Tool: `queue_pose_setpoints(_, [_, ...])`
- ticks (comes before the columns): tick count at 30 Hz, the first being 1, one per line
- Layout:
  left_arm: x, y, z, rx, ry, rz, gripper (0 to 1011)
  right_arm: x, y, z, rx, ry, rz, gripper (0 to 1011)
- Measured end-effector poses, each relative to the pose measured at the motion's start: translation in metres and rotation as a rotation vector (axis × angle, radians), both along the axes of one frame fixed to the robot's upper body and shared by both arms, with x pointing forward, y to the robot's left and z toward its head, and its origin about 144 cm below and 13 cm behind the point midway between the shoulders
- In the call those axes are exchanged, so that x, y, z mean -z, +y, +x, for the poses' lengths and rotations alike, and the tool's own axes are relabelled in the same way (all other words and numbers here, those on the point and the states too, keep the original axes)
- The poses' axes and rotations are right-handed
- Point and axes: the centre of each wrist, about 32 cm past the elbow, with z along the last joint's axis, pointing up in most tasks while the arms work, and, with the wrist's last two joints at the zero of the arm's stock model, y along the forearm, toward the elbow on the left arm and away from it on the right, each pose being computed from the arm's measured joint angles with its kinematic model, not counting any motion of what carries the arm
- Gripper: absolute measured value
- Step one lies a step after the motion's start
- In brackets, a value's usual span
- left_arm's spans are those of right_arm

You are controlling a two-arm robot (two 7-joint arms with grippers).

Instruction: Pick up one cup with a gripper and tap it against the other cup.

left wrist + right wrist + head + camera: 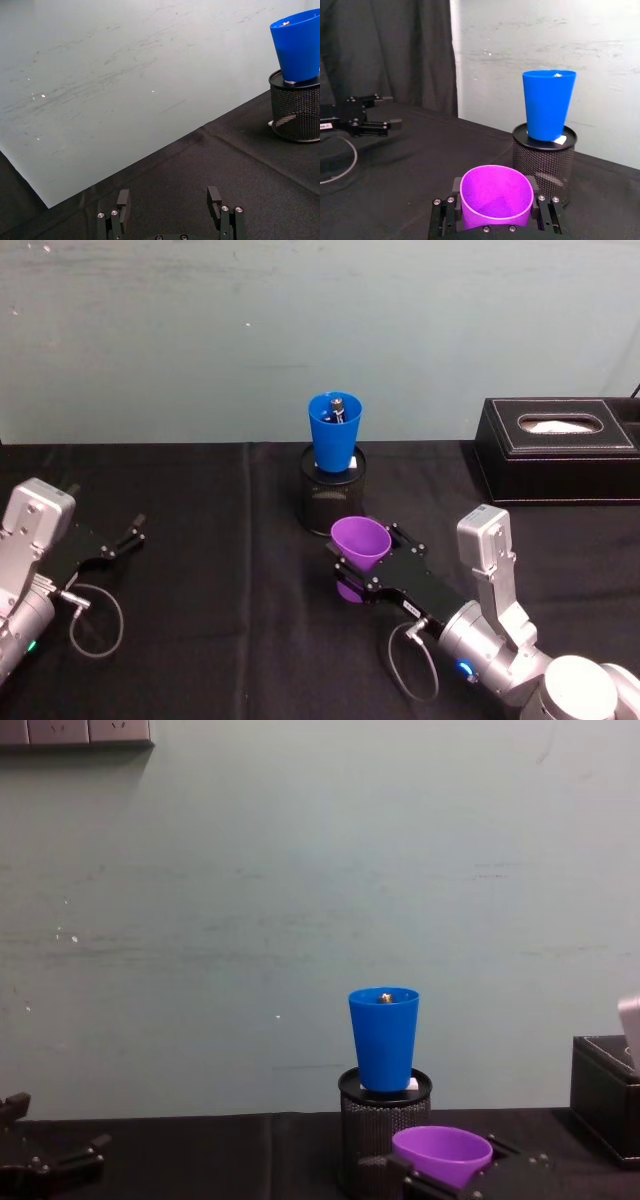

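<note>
At lower centre of the head view, the purple cup (360,542) is clamped upright by the right tool (368,562), below the blue cup (334,431) seated on the mesh holder (331,498). The left tool (170,202) is held open, empty, at far left.

The purple cup (360,543) is a smooth, tapered plastic tumbler, upright with its mouth open upward, clamped between the two flat jaws of the right tool (362,565) near its upper half. The blue cup (334,431), same shape and size, stands upright just beyond the tool's tips, higher than the purple cup and apart from it.
</note>
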Motion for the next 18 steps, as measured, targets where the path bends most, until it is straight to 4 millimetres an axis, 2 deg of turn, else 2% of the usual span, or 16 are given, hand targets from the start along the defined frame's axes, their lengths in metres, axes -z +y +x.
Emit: queue_pose_setpoints(18, [0.000, 0.000, 0.000, 0.000, 0.000, 0.000, 1000, 0.019, 0.001, -0.002, 0.029, 0.011, 0.002, 741])
